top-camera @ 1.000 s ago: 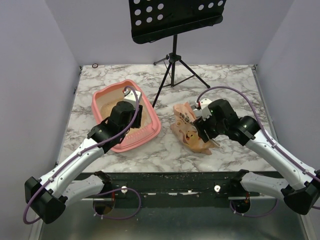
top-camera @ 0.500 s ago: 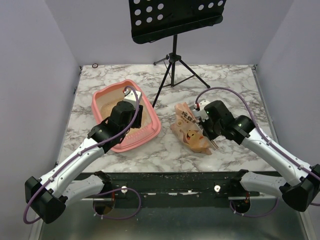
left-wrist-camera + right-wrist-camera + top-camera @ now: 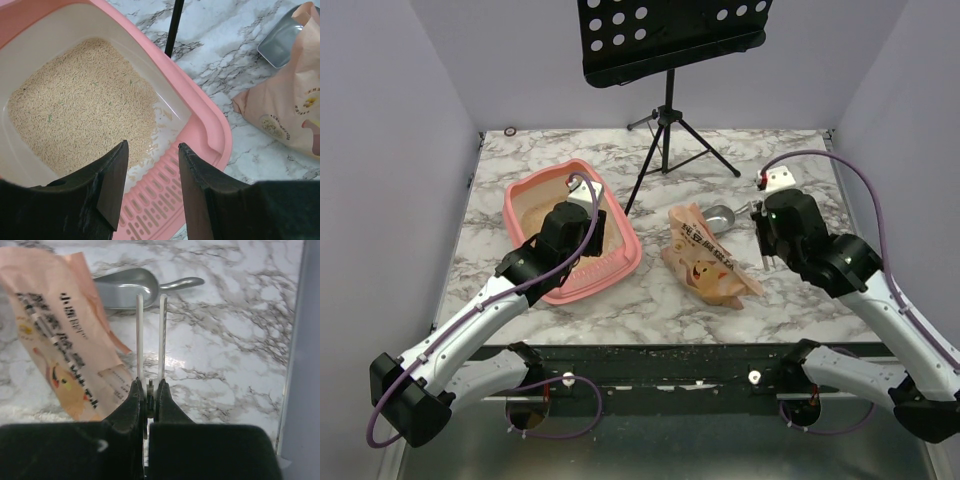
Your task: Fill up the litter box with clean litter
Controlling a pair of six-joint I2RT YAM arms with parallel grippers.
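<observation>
The salmon-pink litter box (image 3: 631, 257) (image 3: 212, 131) sits left of centre, and tan clean litter (image 3: 532, 212) (image 3: 80, 100) covers its floor away from the grate. My left gripper (image 3: 578, 258) (image 3: 152, 150) hovers open over the slotted grate, holding nothing. The orange bag (image 3: 705, 262) (image 3: 55, 340) (image 3: 290, 115) sits bulging at mid-table. To the right of the bag, my right gripper (image 3: 762, 250) (image 3: 149, 387) is shut on a thin white clip (image 3: 161, 330), above bare marble.
A metal scoop (image 3: 720, 215) (image 3: 125, 287) (image 3: 280, 37) lies just behind the bag. A black music-stand tripod (image 3: 667, 130) stands at the back centre, one leg (image 3: 175, 25) close to the box. The table's right edge (image 3: 292, 340) is near my right gripper.
My right gripper has shut, lifted off the bag and moved right and back with the white clip, uncovering the scoop. The left arm has not moved.
</observation>
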